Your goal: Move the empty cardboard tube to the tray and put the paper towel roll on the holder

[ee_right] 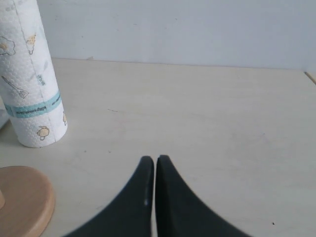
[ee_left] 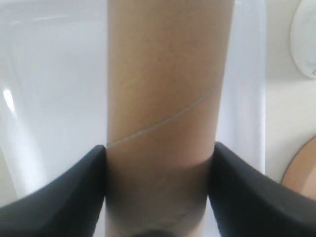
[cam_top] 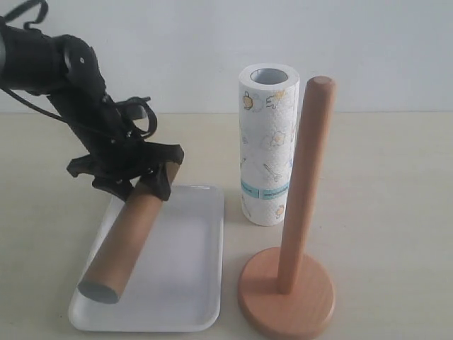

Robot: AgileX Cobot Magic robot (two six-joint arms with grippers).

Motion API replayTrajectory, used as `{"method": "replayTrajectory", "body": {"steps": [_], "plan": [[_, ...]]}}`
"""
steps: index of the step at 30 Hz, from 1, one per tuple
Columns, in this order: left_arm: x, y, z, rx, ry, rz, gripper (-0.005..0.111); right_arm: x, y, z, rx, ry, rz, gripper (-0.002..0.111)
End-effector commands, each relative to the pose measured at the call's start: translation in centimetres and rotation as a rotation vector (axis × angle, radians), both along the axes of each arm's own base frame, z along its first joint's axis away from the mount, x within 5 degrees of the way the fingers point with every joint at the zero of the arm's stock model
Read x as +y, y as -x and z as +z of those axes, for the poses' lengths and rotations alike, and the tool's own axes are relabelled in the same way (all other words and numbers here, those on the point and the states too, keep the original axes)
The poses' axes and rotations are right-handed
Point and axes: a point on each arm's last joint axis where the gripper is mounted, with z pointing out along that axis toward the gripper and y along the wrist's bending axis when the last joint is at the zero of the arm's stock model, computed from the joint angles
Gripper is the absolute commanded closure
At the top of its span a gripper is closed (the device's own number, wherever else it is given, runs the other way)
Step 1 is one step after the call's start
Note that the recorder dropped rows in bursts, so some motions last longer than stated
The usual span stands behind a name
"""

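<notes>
The empty cardboard tube (cam_top: pixel 131 237) slants over the white tray (cam_top: pixel 191 283), its near end down by the tray's front left corner and its far end raised. My left gripper (cam_top: pixel 152 177) is shut on that raised end. In the left wrist view both black fingers (ee_left: pixel 74 192) press the sides of the tube (ee_left: pixel 168 98) above the tray (ee_left: pixel 44 98). The paper towel roll (cam_top: pixel 267 149) stands upright on the table behind the holder (cam_top: pixel 304 184), whose dowel is bare. My right gripper (ee_right: pixel 155 159) is shut and empty over bare table, with the roll (ee_right: pixel 32 79) and the holder's base (ee_right: pixel 22 197) off to one side.
The holder's round base (cam_top: pixel 287 294) sits close to the tray's right rim. The roll stands just past the tray's far right corner. A pale wall runs behind the table. The right arm does not show in the exterior view.
</notes>
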Motion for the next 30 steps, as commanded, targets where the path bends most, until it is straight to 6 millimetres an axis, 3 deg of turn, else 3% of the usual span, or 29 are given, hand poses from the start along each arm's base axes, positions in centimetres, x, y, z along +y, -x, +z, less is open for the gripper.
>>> {"method": "replayTrajectory", "body": {"steps": [1,6,13,17,21,25,27,30], "plan": [[0.5,0.5,2.4,-0.027,0.008,-0.009,0.073,0.0,0.0,0.1,-0.012,0.005,-0.003,0.107],[0.5,0.5,1.1,0.027,-0.004,-0.017,0.05,0.0,0.0,0.1,-0.012,0.005,-0.003,0.107],[0.0,-0.3,-1.0,0.035,0.014,0.01,0.048,0.0,0.0,0.1,-0.012,0.005,-0.003,0.107],[0.0,-0.4,-0.9,0.027,0.018,0.014,0.048,0.0,0.0,0.1,-0.012,0.005,-0.003,0.107],[0.1,-0.1,0.7,-0.013,0.023,0.0,0.048,0.0,0.0,0.1,-0.012,0.005,-0.003,0.107],[0.3,0.5,3.7,-0.084,0.049,0.0,0.05,0.0,0.0,0.1,-0.012,0.005,-0.003,0.107],[0.5,0.9,5.7,-0.136,0.063,-0.015,0.061,0.0,0.0,0.1,-0.012,0.005,-0.003,0.107],[0.8,1.8,8.4,-0.22,0.078,-0.06,0.09,0.0,0.0,0.1,-0.012,0.005,-0.003,0.107]]}}
